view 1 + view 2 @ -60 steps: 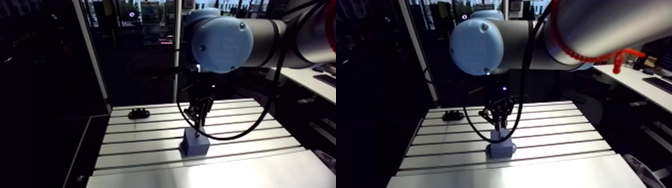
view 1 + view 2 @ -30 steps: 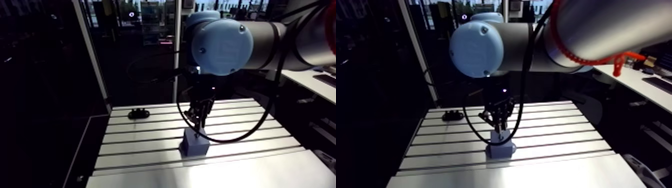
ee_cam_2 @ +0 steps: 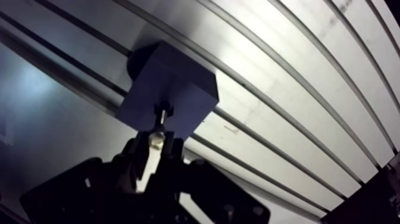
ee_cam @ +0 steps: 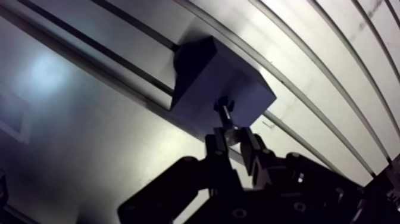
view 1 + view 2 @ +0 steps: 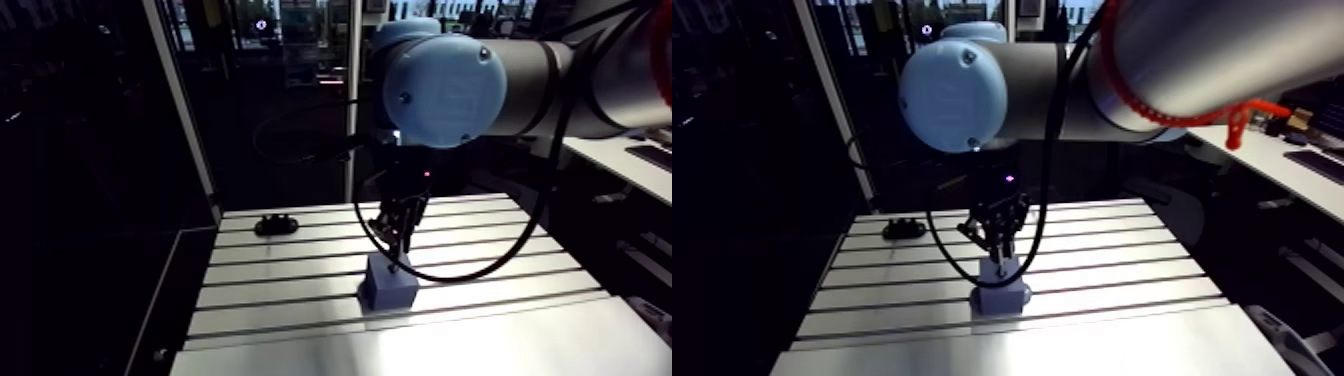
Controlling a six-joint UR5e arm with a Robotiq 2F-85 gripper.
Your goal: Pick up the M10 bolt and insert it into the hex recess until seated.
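1. Between the two fingers of the gripper (image 4: 234,140), the bolt (image 3: 158,124) is pinched by its upper, bright metal part, and the jaws stand narrow around it.
2. Its slim shank points away from the fingers, straight down in the arm view. Its dark lower end meets the top face of the block (image 4: 208,77), near the middle of that face.
3. The hex recess itself is hidden under the bolt's end, so how deep the bolt sits cannot be told.
4. The block is a cuboid with rounded lugs at its base, dull blue-grey, with flat faces and sharp corners. It rests on the table (image 4: 309,77) and straddles one of its slots.
5. The table is brushed aluminium, pale and reflective, with long parallel dark slots across it.
6. A small black fixture (image 5: 276,224), low and lumpy, lies near the table's far left corner. It is well apart from the block and the gripper.
7. Nothing stands between the gripper and the block. Only the dark gripper body covers the table just behind the fingers in the wrist view.
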